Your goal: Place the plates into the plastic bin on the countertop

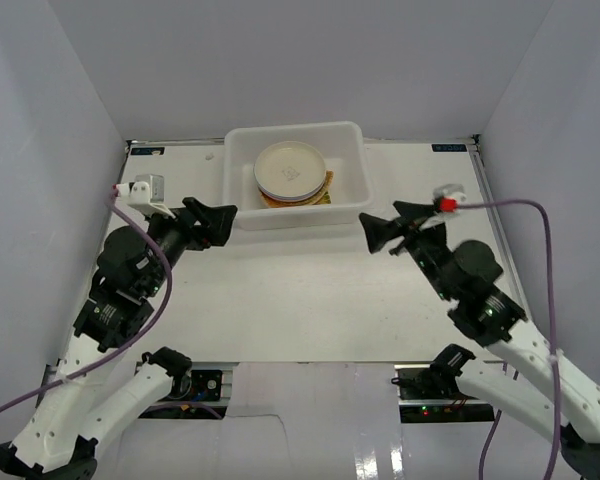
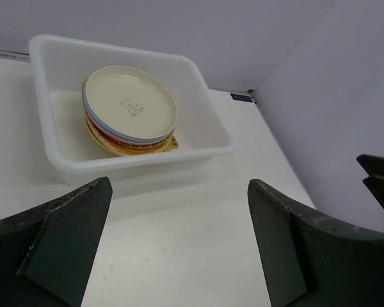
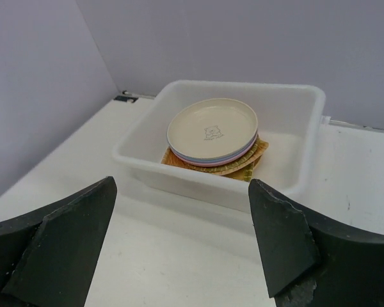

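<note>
The plastic bin [image 1: 355, 165] stands at the back middle of the white countertop [image 1: 300, 300]. Inside it lies a stack of plates: a cream plate [image 1: 290, 168] on top, blue and pink rims below, yellow woven bamboo trays [image 1: 327, 192] at the bottom. The bin [image 2: 208, 125] and stack [image 2: 129, 103] show in the left wrist view, and the bin [image 3: 144, 163] and stack [image 3: 212, 128] in the right wrist view. My left gripper [image 1: 232, 217] is open and empty, just off the bin's front left corner. My right gripper [image 1: 375, 228] is open and empty, just off its front right corner.
Grey walls close in the countertop on the left, back and right. A small dark label [image 1: 447, 148] sits at the back right edge. Purple cables trail from both wrists. The right gripper's tip [image 2: 379, 179] shows at the left wrist view's right edge.
</note>
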`<move>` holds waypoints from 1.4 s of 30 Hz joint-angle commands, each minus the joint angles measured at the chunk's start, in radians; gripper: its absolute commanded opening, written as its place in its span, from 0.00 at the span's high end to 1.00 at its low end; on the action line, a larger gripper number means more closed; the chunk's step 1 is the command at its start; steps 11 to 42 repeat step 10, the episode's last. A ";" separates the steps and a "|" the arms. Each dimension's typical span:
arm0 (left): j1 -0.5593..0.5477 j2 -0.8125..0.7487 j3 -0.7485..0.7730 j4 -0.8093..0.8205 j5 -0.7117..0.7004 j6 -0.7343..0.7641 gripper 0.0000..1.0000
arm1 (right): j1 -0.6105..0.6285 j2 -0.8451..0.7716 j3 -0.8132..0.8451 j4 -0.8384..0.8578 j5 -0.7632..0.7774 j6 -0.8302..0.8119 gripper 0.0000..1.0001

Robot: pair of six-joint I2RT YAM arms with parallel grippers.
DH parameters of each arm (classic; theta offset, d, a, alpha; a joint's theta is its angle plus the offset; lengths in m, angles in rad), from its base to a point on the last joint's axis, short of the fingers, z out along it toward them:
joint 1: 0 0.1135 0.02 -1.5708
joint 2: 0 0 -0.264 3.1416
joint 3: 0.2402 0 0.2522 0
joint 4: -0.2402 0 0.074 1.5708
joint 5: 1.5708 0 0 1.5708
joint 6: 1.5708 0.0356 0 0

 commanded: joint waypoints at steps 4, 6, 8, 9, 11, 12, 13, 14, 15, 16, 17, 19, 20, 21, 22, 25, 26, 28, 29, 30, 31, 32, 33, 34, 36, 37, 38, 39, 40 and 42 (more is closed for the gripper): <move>-0.003 -0.176 -0.089 -0.025 -0.009 -0.050 0.02 | -0.002 -0.430 -0.282 -0.164 0.205 0.192 0.10; -0.003 -0.207 -0.126 -0.036 -0.011 -0.061 0.02 | -0.002 -0.515 -0.319 -0.200 0.235 0.210 0.10; -0.003 -0.217 -0.149 -0.051 -0.019 -0.082 0.02 | -0.002 -0.550 -0.353 -0.211 0.241 0.224 0.10; -0.003 -0.214 -0.146 -0.054 -0.017 -0.082 0.02 | -0.002 -0.550 -0.352 -0.208 0.235 0.223 0.10; -0.004 -0.192 -0.116 -0.060 -0.019 -0.082 0.02 | -0.002 -0.546 -0.342 -0.206 0.226 0.221 0.10; -0.004 -0.192 -0.116 -0.060 -0.019 -0.082 0.02 | -0.002 -0.546 -0.342 -0.206 0.226 0.221 0.10; -0.004 -0.192 -0.116 -0.060 -0.019 -0.082 0.02 | -0.002 -0.546 -0.342 -0.206 0.226 0.221 0.10; -0.004 -0.192 -0.116 -0.060 -0.019 -0.082 0.02 | -0.002 -0.546 -0.342 -0.206 0.226 0.221 0.10; -0.004 -0.192 -0.116 -0.060 -0.019 -0.082 0.02 | -0.002 -0.546 -0.342 -0.206 0.226 0.221 0.10; -0.004 -0.192 -0.116 -0.060 -0.019 -0.082 0.02 | -0.002 -0.546 -0.342 -0.206 0.226 0.221 0.10; -0.004 -0.192 -0.116 -0.060 -0.019 -0.082 0.02 | -0.002 -0.546 -0.342 -0.206 0.226 0.221 0.10; -0.004 -0.192 -0.116 -0.060 -0.019 -0.082 0.02 | -0.002 -0.546 -0.342 -0.206 0.226 0.221 0.10; -0.004 -0.192 -0.116 -0.060 -0.019 -0.082 0.02 | -0.002 -0.546 -0.342 -0.206 0.226 0.221 0.10; -0.004 -0.192 -0.116 -0.060 -0.019 -0.082 0.02 | -0.002 -0.546 -0.342 -0.206 0.226 0.221 0.10; -0.004 -0.192 -0.116 -0.060 -0.019 -0.082 0.02 | -0.002 -0.546 -0.342 -0.206 0.226 0.221 0.10; -0.004 -0.192 -0.116 -0.060 -0.019 -0.082 0.02 | -0.002 -0.546 -0.342 -0.206 0.226 0.221 0.10; -0.004 -0.192 -0.116 -0.060 -0.019 -0.082 0.02 | -0.002 -0.546 -0.342 -0.206 0.226 0.221 0.10; -0.004 -0.192 -0.116 -0.060 -0.019 -0.082 0.02 | -0.002 -0.546 -0.342 -0.206 0.226 0.221 0.10; -0.004 -0.192 -0.116 -0.060 -0.019 -0.082 0.02 | -0.002 -0.546 -0.342 -0.206 0.226 0.221 0.10; -0.004 -0.192 -0.116 -0.060 -0.019 -0.082 0.02 | -0.002 -0.546 -0.342 -0.206 0.226 0.221 0.10; -0.004 -0.192 -0.116 -0.060 -0.019 -0.082 0.02 | -0.002 -0.546 -0.342 -0.206 0.226 0.221 0.10; -0.004 -0.192 -0.116 -0.060 -0.019 -0.082 0.02 | -0.002 -0.546 -0.342 -0.206 0.226 0.221 0.10; -0.004 -0.192 -0.116 -0.060 -0.019 -0.082 0.02 | -0.002 -0.546 -0.342 -0.206 0.226 0.221 0.10; -0.004 -0.192 -0.116 -0.060 -0.019 -0.082 0.02 | -0.002 -0.546 -0.342 -0.206 0.226 0.221 0.10; -0.004 -0.192 -0.116 -0.060 -0.019 -0.082 0.02 | -0.002 -0.546 -0.342 -0.206 0.226 0.221 0.10; -0.004 -0.192 -0.116 -0.060 -0.019 -0.082 0.02 | -0.002 -0.546 -0.342 -0.206 0.226 0.221 0.10; -0.004 -0.192 -0.116 -0.060 -0.019 -0.082 0.02 | -0.002 -0.546 -0.342 -0.206 0.226 0.221 0.10; -0.004 -0.192 -0.116 -0.060 -0.019 -0.082 0.02 | -0.002 -0.546 -0.342 -0.206 0.226 0.221 0.10; -0.004 -0.192 -0.116 -0.060 -0.019 -0.082 0.02 | -0.002 -0.546 -0.342 -0.206 0.226 0.221 0.10; -0.004 -0.192 -0.116 -0.060 -0.019 -0.082 0.02 | -0.002 -0.546 -0.342 -0.206 0.226 0.221 0.10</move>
